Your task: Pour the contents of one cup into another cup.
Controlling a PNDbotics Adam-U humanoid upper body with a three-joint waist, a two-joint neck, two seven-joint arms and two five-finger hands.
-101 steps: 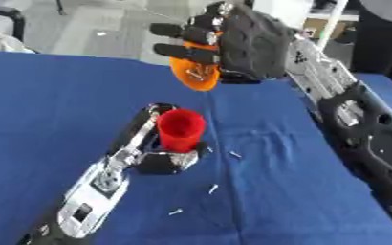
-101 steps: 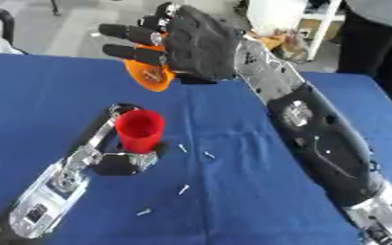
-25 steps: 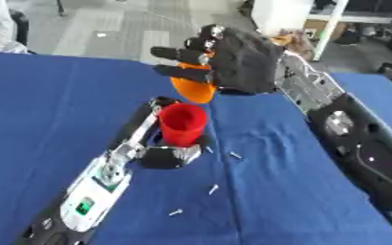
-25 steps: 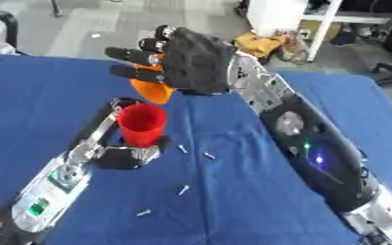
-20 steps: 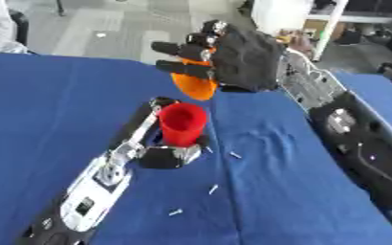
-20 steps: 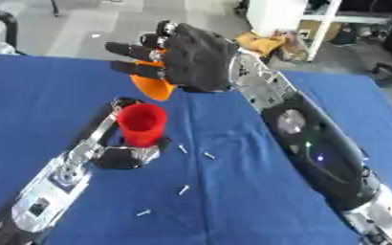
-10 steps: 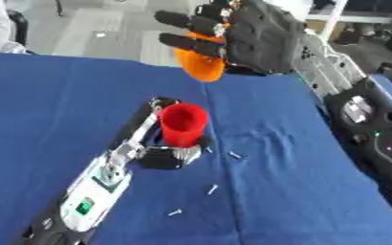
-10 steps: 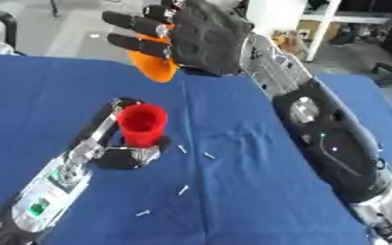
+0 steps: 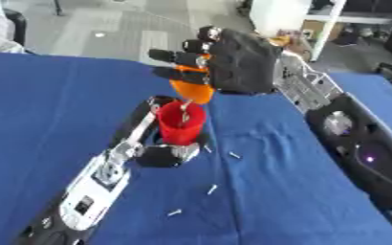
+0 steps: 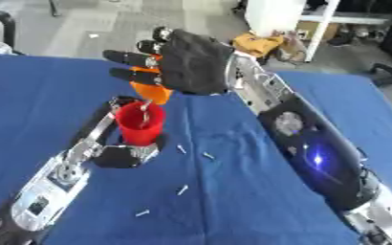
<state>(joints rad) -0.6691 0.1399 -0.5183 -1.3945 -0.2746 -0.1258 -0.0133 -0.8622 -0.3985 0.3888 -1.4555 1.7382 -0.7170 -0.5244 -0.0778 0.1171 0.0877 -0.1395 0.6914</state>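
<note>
Blue cloth covers the table (image 9: 32, 100), where the right hand (image 9: 237, 64) grips a small, light-looking orange cup (image 9: 192, 88) by its sides, tipped over a red cup (image 9: 181, 122) which the left hand (image 9: 162, 154) holds at its base, small pale pieces (image 9: 212, 189) lying near.

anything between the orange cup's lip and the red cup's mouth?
Yes: a small pale piece falling from the orange cup into the red cup, clearest in the left eye view. Right hand holds the orange cup tilted just above.
</note>
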